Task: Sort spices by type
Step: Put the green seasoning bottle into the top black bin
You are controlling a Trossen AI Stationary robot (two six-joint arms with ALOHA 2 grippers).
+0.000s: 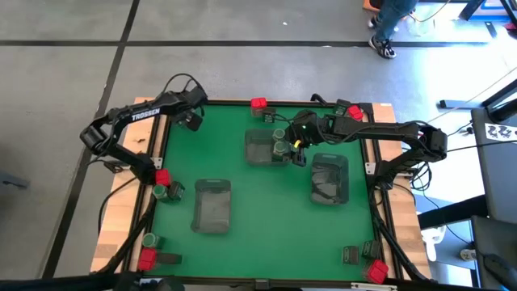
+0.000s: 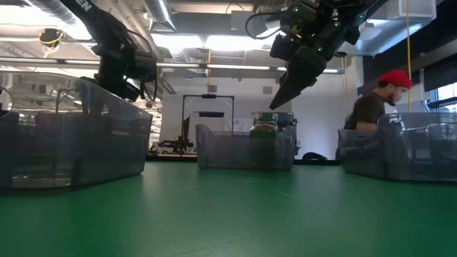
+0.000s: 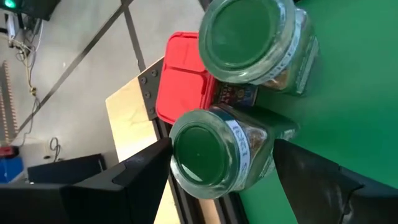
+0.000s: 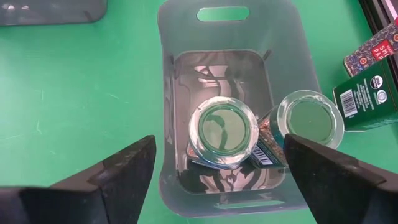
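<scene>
A: Right gripper (image 4: 219, 148) spread, empty. Straight below it is the tray (image 4: 224, 22), with a jar (image 4: 222, 127) inside and a second jar (image 4: 309, 118) at the tray's side wall; can't tell if that one is fully in. Risk?

B: A descent off-centre could put a finger on a lid or the wall and tip the second jar out.

A: Left gripper (image 3: 221, 155) is part open and empty, up over the table edge (image 3: 134, 118). Past its fingers are a red box (image 3: 180, 78), then a loose jar (image 3: 249, 37).

B: A slip there could send a jar off the table.

A: Writing?

B: Jar labels too small to read. Beyond the tray, a green box (image 4: 367, 99) shows a barcode and a round seal. The left arm (image 1: 145, 113) reads "TROSSEN".
</scene>
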